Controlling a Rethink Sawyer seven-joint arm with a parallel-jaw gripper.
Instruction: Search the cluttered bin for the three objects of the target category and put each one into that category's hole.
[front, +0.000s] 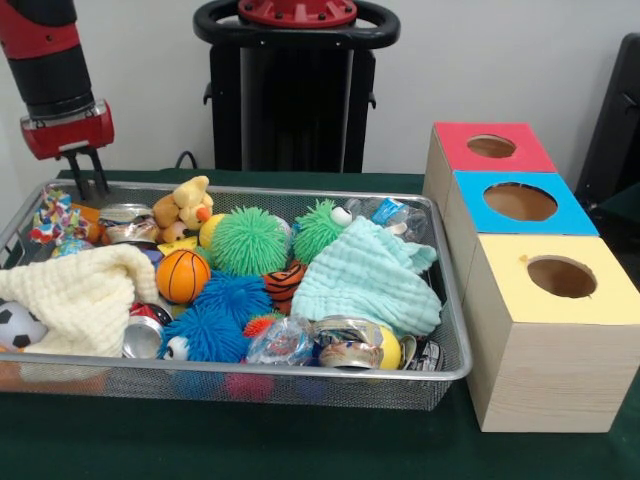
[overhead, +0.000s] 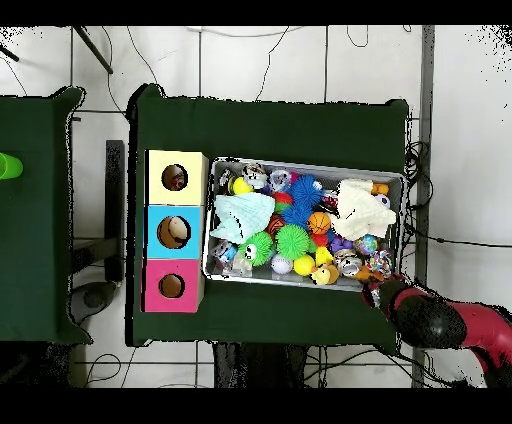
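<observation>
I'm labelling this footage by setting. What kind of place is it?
Probably a robotics lab test bench: a green-covered table, a wire bin of toys, three sorting boxes with holes, and cables on a tiled floor.

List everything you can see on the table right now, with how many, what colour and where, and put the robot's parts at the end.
Wire bin: one, silver, on the green table.
Cloths: two; cream cloth at the bin's left end, mint cloth towards its right in the front view.
Spiky balls: green spiky ball mid-bin, blue spiky ball in front of it; the exact count is hard to tell.
Basketball: one, orange, beside the cream cloth.
Soccer ball: one, black and white, left front corner.
Plush duck: one, yellow-tan, far side.
Sorting boxes: three with round holes; red box, blue box, yellow box, right of the bin.
Gripper: one, dark, above the bin's far left corner, holding nothing; open or shut unclear.
</observation>
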